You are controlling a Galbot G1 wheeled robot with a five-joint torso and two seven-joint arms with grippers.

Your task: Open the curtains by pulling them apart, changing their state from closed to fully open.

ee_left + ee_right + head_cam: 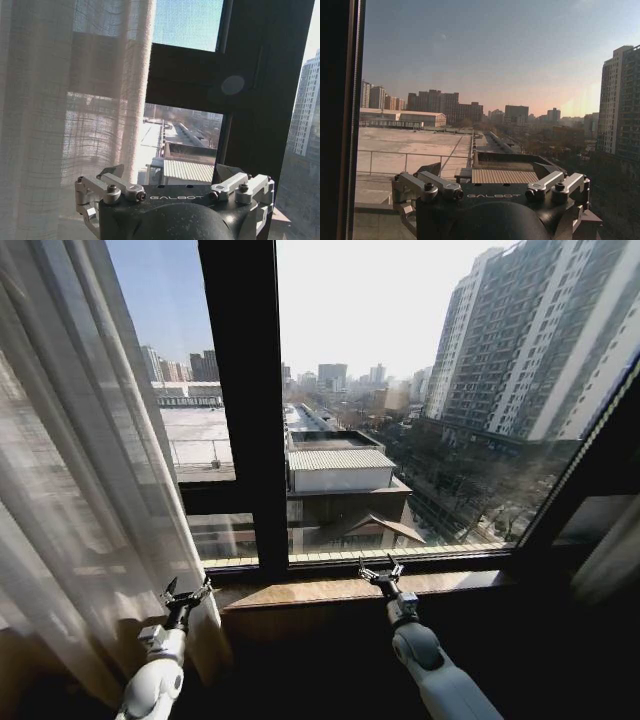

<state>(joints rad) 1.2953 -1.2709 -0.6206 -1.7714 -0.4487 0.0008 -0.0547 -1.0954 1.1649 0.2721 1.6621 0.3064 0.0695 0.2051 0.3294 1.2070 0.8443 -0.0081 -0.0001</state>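
Window glass faces both open, empty hands (188,592) (378,571).

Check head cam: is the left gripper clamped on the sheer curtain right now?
No. The left gripper is open, fingers spread beside the sheer curtain's edge, with no fabric pinched between them.

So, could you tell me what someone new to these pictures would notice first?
Most striking is the big window with its black frame, open to a sunlit city of rooftops and towers. The sheer white curtain hangs bunched at the robot's left, with the glass beside it bare. Low down, the open left gripper sits by the curtain's edge, and the open right gripper points at the sill.
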